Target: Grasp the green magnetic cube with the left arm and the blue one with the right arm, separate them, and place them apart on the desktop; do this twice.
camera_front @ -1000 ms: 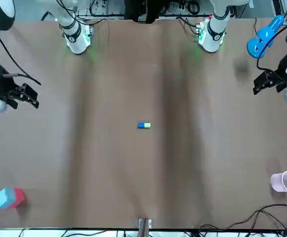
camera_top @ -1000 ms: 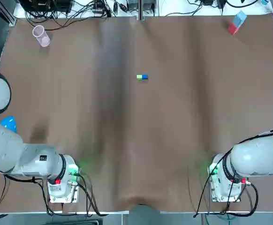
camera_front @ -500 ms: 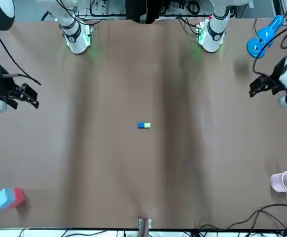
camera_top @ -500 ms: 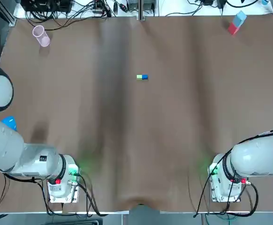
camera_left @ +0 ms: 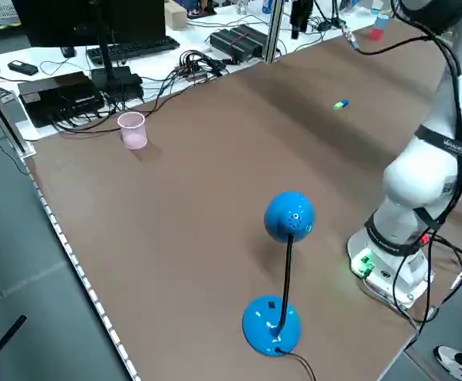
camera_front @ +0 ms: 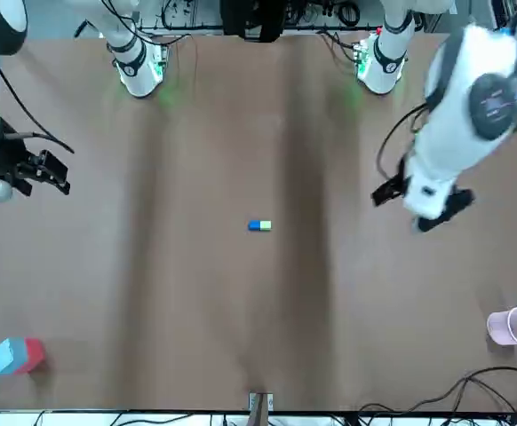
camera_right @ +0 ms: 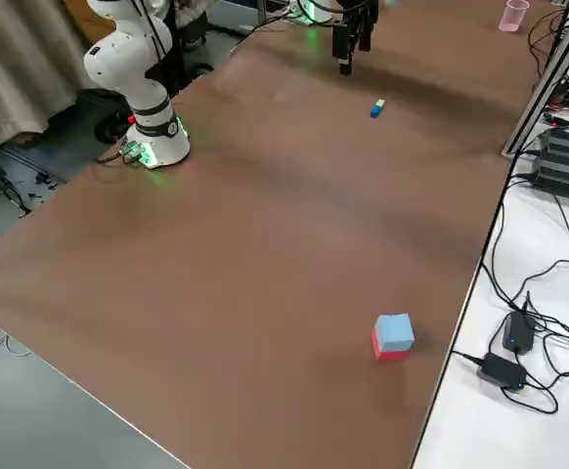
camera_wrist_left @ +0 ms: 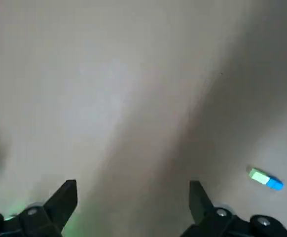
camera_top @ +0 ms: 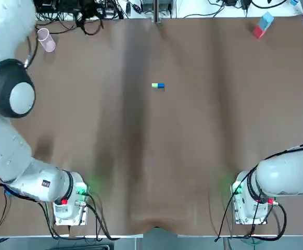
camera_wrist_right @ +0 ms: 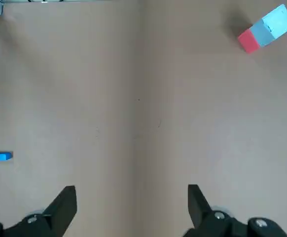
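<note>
Though seemingly joined, cubes [camera_top: 158, 86] amid desktop [camera_top: 203, 151]

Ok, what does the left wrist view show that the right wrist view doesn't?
Only the left wrist view: the left pincer, open. Only the right wrist view: the right pincer, open, and a red-and-blue block. Both: the green cube and blue cube, joined and ungrasped on the brown table.

We look over a wide brown bench [camera_top: 193, 156], a blue desk lamp [camera_left: 282, 278] standing near its edge. A beige curtain [camera_right: 11, 78] hangs to one side above grey floor [camera_right: 30, 420]; a white side table [camera_right: 548, 440] carries cables, and a monitor [camera_left: 80, 20] and keyboard [camera_left: 132, 49] sit beyond.
</note>
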Controlling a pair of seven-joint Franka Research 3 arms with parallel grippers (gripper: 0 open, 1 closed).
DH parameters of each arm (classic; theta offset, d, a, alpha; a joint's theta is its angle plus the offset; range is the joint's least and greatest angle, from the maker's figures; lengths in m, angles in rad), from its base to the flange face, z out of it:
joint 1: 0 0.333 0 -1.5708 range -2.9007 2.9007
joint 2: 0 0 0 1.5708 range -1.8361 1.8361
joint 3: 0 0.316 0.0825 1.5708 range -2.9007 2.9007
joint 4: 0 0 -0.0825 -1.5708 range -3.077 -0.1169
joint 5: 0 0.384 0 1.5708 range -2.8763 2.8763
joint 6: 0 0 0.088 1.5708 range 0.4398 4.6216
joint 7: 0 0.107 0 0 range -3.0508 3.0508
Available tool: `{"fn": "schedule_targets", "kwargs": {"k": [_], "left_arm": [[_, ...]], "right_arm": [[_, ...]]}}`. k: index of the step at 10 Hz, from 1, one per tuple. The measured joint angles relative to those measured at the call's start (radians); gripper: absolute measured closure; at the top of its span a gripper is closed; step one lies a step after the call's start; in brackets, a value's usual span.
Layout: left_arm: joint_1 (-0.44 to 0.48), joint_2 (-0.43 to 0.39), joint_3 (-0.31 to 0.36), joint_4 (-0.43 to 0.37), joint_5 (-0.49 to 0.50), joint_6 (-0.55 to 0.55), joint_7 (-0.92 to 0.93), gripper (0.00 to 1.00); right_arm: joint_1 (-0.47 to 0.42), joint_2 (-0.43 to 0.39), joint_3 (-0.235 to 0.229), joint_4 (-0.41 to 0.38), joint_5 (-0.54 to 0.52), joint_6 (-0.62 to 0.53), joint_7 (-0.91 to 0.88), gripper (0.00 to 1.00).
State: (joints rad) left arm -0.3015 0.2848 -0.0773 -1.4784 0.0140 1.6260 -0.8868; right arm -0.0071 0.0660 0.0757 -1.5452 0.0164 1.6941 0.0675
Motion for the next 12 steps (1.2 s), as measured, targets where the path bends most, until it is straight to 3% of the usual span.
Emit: {"fn": "schedule_targets", "kwargs": {"k": [6, 9, 12], "left_arm": [[-0.152, 0.156, -0.005, -0.011, -0.101, 0.205, -0.749, 0.00], [-0.203, 0.219, -0.005, -0.015, -0.155, 0.313, -0.914, 0.00], [-0.232, 0.275, -0.006, -0.030, -0.165, 0.387, -0.956, 0.00]], "right_arm": [[0.000, 0.001, 0.000, 0.000, 0.000, 0.000, 0.000, 0.00], [0.001, 0.003, 0.000, 0.000, 0.000, 0.000, 0.000, 0.00], [0.003, 0.004, 0.003, -0.004, 0.000, -0.012, 0.000, 0.00]]}}
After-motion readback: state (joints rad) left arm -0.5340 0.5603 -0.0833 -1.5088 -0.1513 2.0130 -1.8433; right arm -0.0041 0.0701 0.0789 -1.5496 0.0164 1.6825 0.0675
